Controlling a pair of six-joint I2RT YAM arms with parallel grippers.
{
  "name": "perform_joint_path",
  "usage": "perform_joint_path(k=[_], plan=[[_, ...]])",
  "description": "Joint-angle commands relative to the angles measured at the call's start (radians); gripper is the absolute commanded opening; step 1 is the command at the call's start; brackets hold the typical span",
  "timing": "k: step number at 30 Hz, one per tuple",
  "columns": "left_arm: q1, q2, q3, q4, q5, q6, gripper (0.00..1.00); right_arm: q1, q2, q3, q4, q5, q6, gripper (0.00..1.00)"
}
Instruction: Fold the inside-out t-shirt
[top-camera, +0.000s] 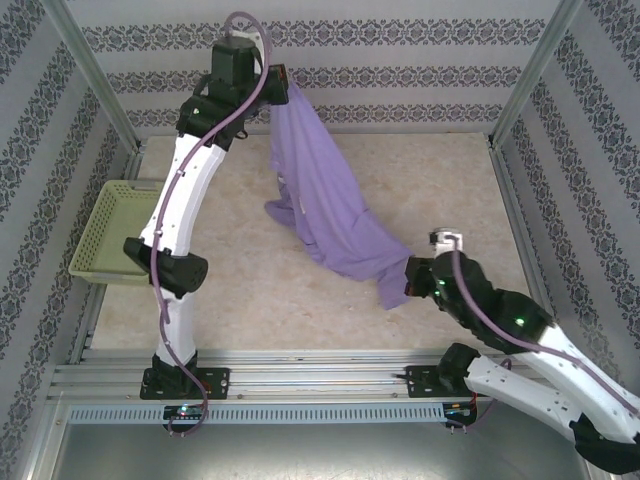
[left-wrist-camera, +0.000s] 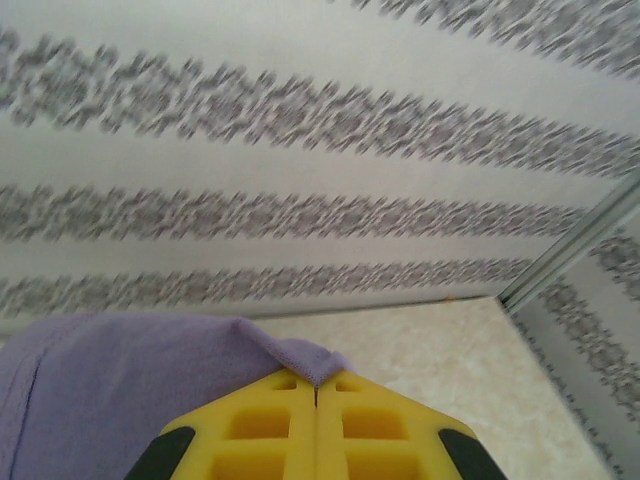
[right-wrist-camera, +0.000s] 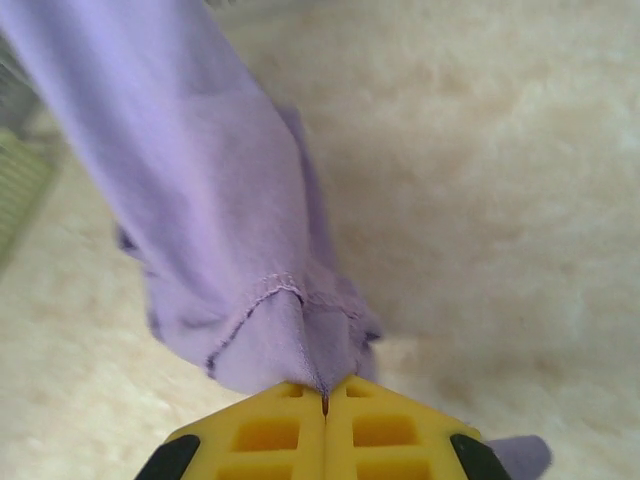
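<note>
Hanging between the two arms, the inside-out t-shirt runs as a long purple drape from high over the table's far edge down toward the near right corner of the table. The left gripper has its yellow fingers pressed together on a pointed corner of the cloth. From the left wrist the rest of the fabric falls away to the lower left and is cut off by the picture's edge. From above, those fingers are hidden behind the arm's black wrist and the cloth itself. The right gripper is clamped on a bunched, stitched edge of the shirt, with a scrap of purple poking out past its fingers at the lower right. The garment is too twisted to tell collar from hem. A small flap juts left near the table's middle, and whether the lowest fold touches the surface cannot be told. A yellow-green basket sits at the table's left edge, well apart from the shirt, its near corner covered by the left arm.
</note>
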Motion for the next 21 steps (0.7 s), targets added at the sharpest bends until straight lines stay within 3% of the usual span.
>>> perform_joint_path(k=[1,4,7,11,15,18,19,21], plan=[[-0.018,0.022,0.109,-0.035,0.107,0.038,0.0,0.014,0.016,0.02,0.035,-0.025,-0.02,0.0],[-0.019,-0.01,0.046,-0.018,0.104,0.056,0.0,0.091,0.094,-0.057,0.156,-0.061,0.02,0.0],[-0.006,-0.034,-0.048,-0.033,0.048,0.113,0.0,0.266,0.225,-0.114,0.292,0.045,0.042,0.0],[0.075,-0.033,-0.156,-0.044,0.046,0.084,0.0,0.424,0.523,-0.017,0.414,0.089,0.028,0.0],[0.124,0.023,-0.146,-0.12,-0.012,0.125,0.0,0.461,0.762,0.113,0.477,0.038,-0.01,0.02],[0.147,0.076,-0.089,-0.286,-0.093,0.112,0.38,0.451,0.819,0.17,0.455,0.054,-0.045,0.5],[0.147,0.079,-0.087,-0.339,-0.128,0.096,0.47,0.441,0.809,0.173,0.444,0.068,-0.057,0.59],[0.146,0.037,-0.172,-0.419,-0.197,0.041,0.62,0.391,0.757,0.152,0.428,0.077,-0.082,0.68]])
